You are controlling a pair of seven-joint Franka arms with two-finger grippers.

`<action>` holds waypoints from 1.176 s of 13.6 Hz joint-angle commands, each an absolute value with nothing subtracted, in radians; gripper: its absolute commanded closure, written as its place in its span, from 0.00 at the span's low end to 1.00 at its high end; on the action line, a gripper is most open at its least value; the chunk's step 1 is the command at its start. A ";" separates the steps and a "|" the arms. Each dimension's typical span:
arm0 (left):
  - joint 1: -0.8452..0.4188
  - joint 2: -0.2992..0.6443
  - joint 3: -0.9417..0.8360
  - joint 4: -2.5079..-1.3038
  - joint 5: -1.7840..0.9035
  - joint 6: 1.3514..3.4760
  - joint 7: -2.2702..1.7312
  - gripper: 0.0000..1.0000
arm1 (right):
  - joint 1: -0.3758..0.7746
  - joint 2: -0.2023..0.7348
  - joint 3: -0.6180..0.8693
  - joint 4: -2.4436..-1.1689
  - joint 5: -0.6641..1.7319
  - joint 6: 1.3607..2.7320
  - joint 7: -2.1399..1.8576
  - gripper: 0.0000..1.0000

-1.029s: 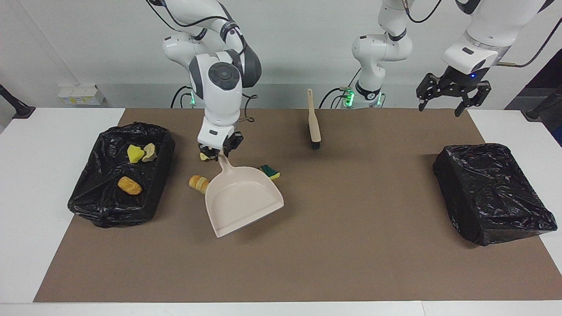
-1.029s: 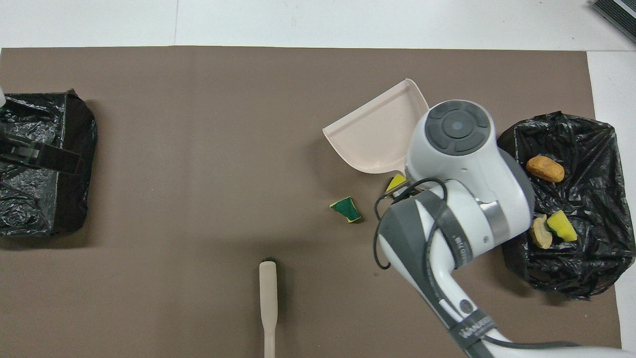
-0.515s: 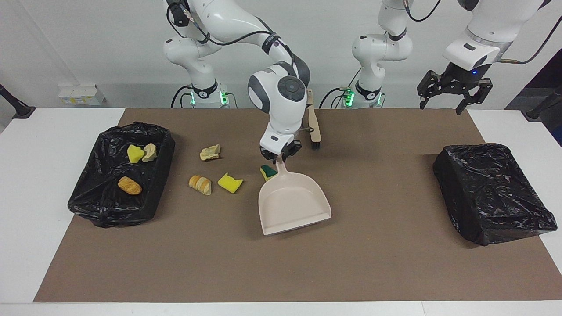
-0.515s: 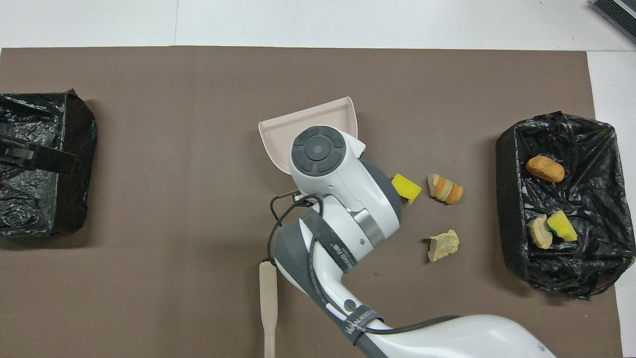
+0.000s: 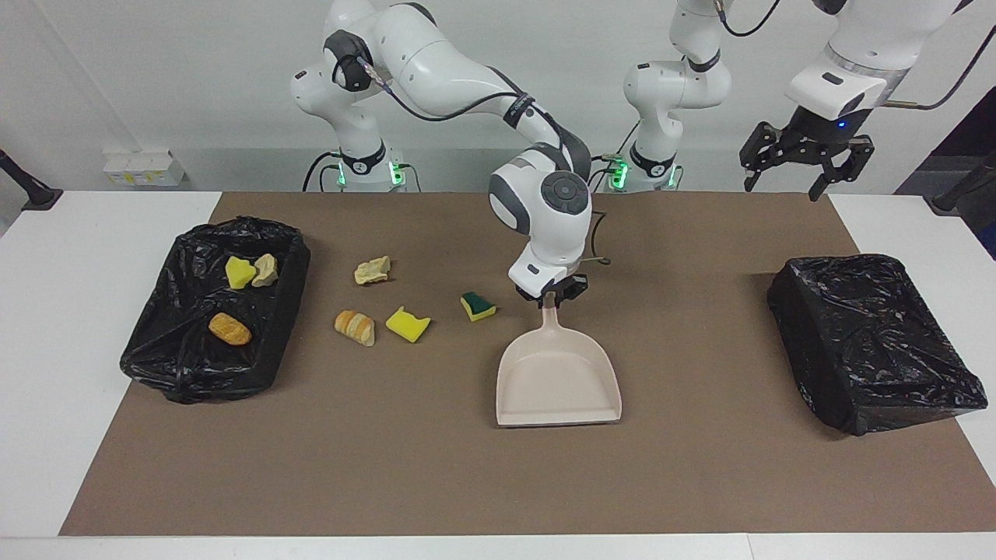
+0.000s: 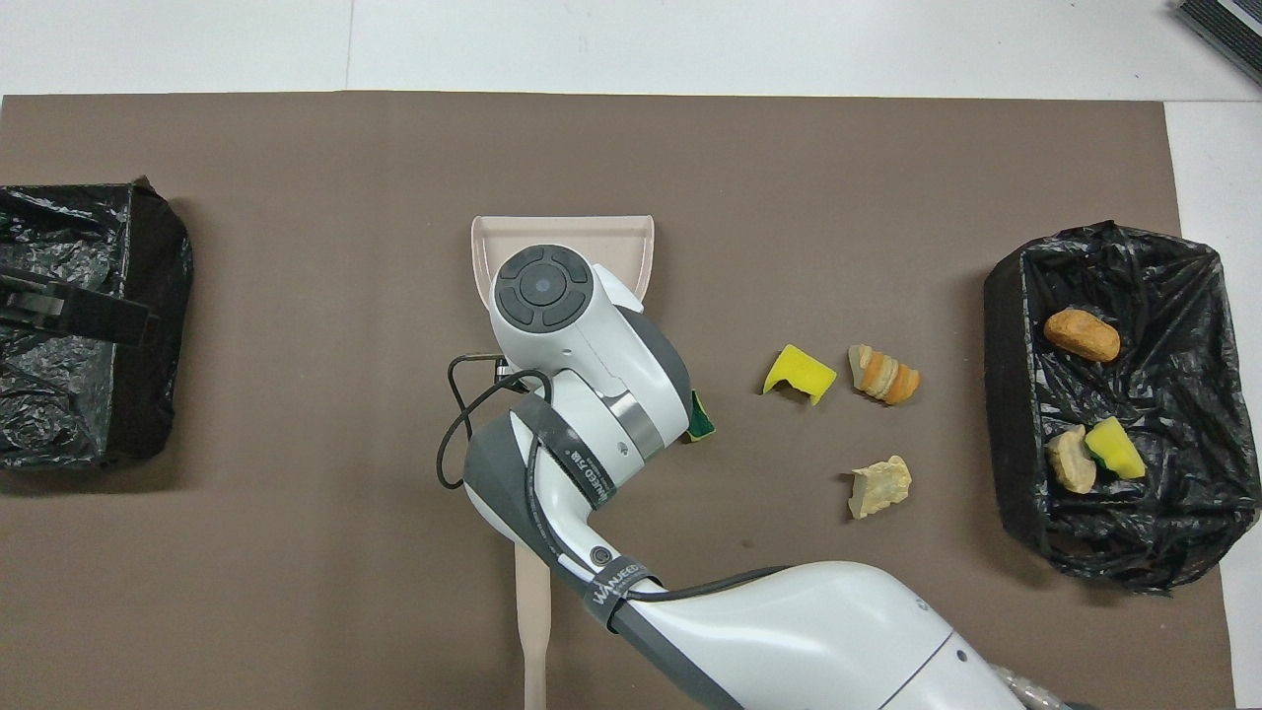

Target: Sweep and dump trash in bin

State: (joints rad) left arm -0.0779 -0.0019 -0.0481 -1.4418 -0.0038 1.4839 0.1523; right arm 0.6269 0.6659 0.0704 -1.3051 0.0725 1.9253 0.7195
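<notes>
Four trash pieces (image 5: 407, 323) lie on the desk (image 5: 700, 467) beside the open bin (image 5: 148, 354); three are inside. Right claw (image 5: 551, 292) grips the empty dustpan (image 5: 558, 385) handle; left claw (image 5: 806, 155) waits, spread. Risk: dragging scatters pieces.

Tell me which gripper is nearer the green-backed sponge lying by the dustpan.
Right. The right gripper grips the dustpan handle beside the sponge; the left gripper waits raised at its own table end.
</notes>
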 commanded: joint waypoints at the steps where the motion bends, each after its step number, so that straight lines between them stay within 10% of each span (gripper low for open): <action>1: -0.094 -0.023 -0.037 -1.471 -0.008 1.520 0.164 0.00 | 0.623 0.675 0.074 -1.273 0.120 1.924 0.764 1.00; 9: -0.098 -0.020 -0.060 -1.502 -0.015 1.555 0.169 0.00 | 0.620 0.655 0.074 -1.324 0.118 1.915 0.657 0.93; 10: -0.098 -0.021 -0.066 -1.518 -0.015 1.555 0.169 0.00 | 0.623 0.653 0.074 -1.324 0.118 1.913 0.658 0.65; 11: -0.109 -0.023 -0.069 -1.531 -0.015 1.555 0.169 0.00 | 0.623 0.649 0.072 -1.324 0.107 1.910 0.657 0.01; 16: -0.139 -0.041 -0.123 -1.646 -0.034 1.580 0.149 0.00 | 0.565 0.577 0.069 -1.322 0.103 1.898 0.635 0.00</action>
